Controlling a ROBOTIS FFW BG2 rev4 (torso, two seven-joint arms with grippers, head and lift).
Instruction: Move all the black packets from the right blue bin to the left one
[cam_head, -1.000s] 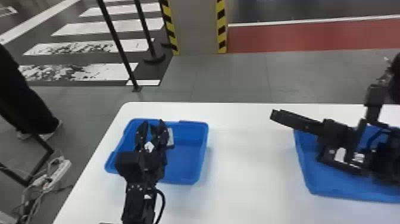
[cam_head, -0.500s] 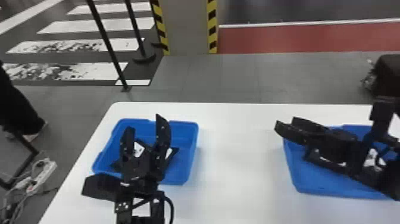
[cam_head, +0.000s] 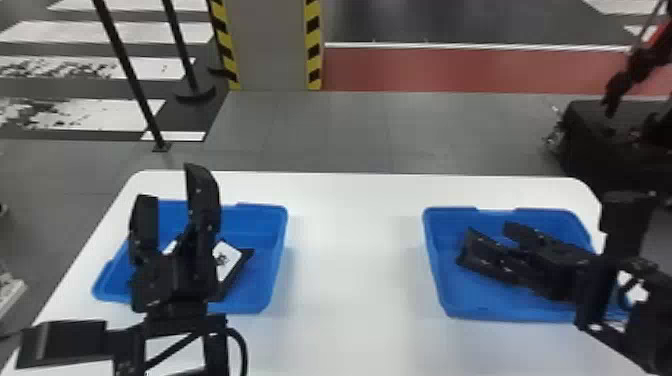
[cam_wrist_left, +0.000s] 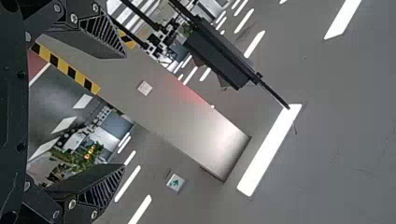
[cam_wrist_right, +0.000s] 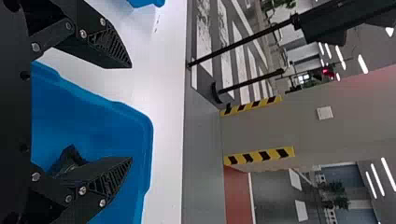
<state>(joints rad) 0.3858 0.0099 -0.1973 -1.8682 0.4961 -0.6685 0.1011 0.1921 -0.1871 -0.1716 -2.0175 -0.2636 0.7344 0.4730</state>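
Note:
In the head view my left gripper (cam_head: 172, 192) stands open in front of the left blue bin (cam_head: 280, 250), its fingers upright. Behind it in that bin lies a black packet (cam_head: 239, 274) with a white label, partly hidden by the gripper. My right gripper (cam_head: 492, 242) is over the right blue bin (cam_head: 445, 295), angled leftward. From the left wrist view, the left gripper (cam_wrist_left: 124, 111) has nothing between its spread fingers. The right wrist view has the right gripper (cam_wrist_right: 131, 113) open, with a black packet (cam_wrist_right: 69, 157) in the bin partly behind one finger.
Both bins stand on a white table (cam_head: 355, 250), with bare tabletop between them. Beyond the table's far edge are a pillar (cam_head: 267, 45) with striped edges, black posts (cam_head: 132, 75) and a dark case (cam_head: 600, 145) on the floor.
The head view has shifted. My left gripper has tilted upward and its fingers look farther apart; more of the labelled packet shows. My right gripper has turned and come lower over its bin.

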